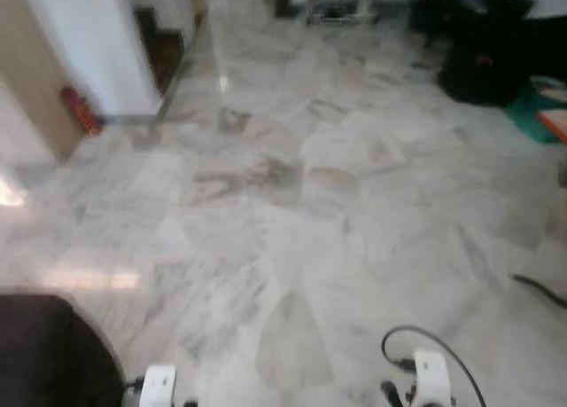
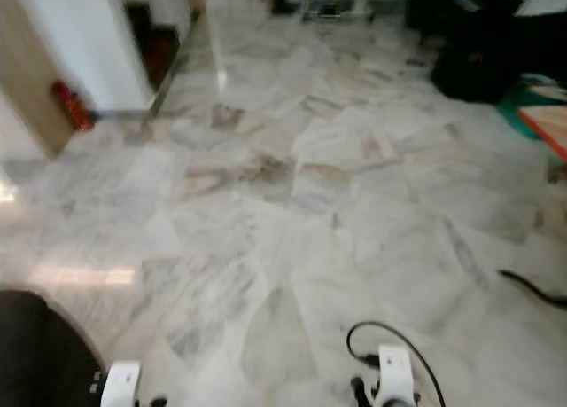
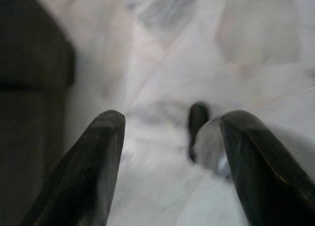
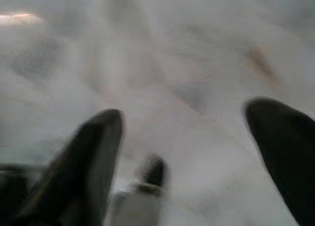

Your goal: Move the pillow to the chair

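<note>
My left gripper [image 3: 172,117] hangs over the marble floor [image 1: 292,212], open, with nothing between its black fingers [image 3: 93,157]. My right gripper [image 4: 184,113] is also open over bare floor, in a blurred picture. Both forearms [image 1: 159,385] [image 1: 430,380] show low at the near edge of the head views. A dark rounded mass [image 1: 44,354] sits at the near left, and I cannot tell what it is. It appears as a dark block [image 3: 29,88] beside the left gripper. Black furniture [image 1: 496,43] stands at the far right.
A white wall corner [image 1: 97,43] and a red object [image 1: 80,110] on the floor stand far left. Green and orange items [image 1: 545,114] lie at the right edge. A black cable [image 1: 540,292] crosses the floor at the right. Open marble floor stretches ahead.
</note>
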Controlling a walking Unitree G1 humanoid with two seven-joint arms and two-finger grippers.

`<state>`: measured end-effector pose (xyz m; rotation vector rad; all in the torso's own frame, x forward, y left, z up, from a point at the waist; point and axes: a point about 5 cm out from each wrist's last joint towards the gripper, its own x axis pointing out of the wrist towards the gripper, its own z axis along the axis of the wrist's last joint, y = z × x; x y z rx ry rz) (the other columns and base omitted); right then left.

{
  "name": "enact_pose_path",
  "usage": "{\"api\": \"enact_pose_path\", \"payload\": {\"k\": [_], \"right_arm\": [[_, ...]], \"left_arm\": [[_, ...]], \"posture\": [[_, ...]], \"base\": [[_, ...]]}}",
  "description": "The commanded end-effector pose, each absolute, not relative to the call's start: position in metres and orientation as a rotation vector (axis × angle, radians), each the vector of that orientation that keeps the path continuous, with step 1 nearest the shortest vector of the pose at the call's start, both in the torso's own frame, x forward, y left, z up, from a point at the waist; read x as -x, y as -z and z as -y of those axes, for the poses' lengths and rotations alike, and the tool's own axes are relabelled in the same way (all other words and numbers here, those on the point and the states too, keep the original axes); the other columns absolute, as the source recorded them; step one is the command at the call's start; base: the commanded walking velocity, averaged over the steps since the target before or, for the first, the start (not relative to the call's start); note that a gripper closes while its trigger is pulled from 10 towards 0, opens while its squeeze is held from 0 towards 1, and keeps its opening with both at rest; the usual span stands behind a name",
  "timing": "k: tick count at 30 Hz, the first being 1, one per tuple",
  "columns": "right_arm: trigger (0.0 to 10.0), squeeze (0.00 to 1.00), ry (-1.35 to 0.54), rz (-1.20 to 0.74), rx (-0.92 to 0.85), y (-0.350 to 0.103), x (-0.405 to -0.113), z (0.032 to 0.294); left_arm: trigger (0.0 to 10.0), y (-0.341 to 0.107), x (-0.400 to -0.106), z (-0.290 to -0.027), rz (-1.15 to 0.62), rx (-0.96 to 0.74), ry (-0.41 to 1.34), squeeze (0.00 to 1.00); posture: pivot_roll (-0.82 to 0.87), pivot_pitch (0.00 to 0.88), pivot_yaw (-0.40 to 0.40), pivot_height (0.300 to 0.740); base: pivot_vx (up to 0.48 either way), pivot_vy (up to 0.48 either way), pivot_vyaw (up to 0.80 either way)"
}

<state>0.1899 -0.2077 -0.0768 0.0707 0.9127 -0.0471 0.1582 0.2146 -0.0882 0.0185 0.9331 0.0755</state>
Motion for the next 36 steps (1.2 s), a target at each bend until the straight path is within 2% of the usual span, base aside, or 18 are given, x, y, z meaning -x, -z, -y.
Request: {"api": "enact_pose_path", "payload": {"k": [1,18,36], "right_arm": [[10.0,0.0,0.059,-0.936,-0.062,0.079,-0.183,0.213],[10.0,0.0,0.067,-0.968,-0.075,0.09,-0.159,0.211],[10.0,0.0,0.073,-0.955,-0.082,0.086,-0.169,0.209]], "left_arm": [[10.0,0.088,-0.16,-0.211,-0.933,-0.01,-0.071,0.0],[10.0,0.089,-0.158,-0.211,-0.942,-0.009,-0.071,0.0],[10.0,0.087,-0.163,-0.212,-0.924,-0.011,-0.069,0.0]], "posture": [[0.04,0.034,0.012,0.74],[0.04,0.05,0.01,0.74],[0.04,0.057,0.013,0.74]], "base": [[0.33,0.0,0.8],[0.328,0.0,0.05],[0.328,0.0,0.0]]}}
